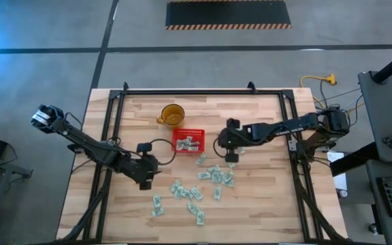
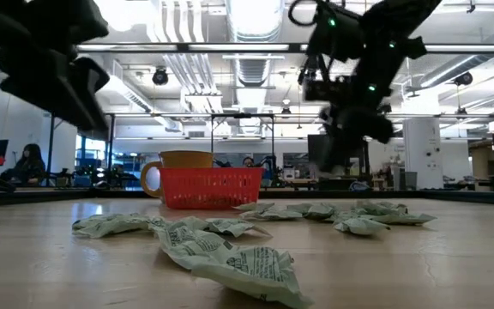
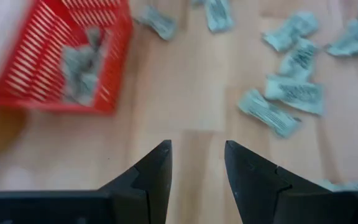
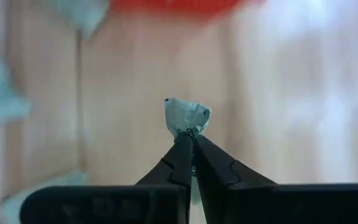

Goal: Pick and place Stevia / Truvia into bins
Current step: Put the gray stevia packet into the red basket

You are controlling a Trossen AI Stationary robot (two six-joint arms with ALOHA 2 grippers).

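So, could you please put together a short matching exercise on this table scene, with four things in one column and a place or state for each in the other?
Things:
1. right end effector
2. left end effector
3. red basket
4. amber cup

Places or states:
A. stands on the table beside the basket, on its far-left side
B. open over bare wood, holding nothing
C. shut on a pale green sachet
D. already has a few sachets inside

Pairs: 1-C, 2-B, 3-D, 4-A
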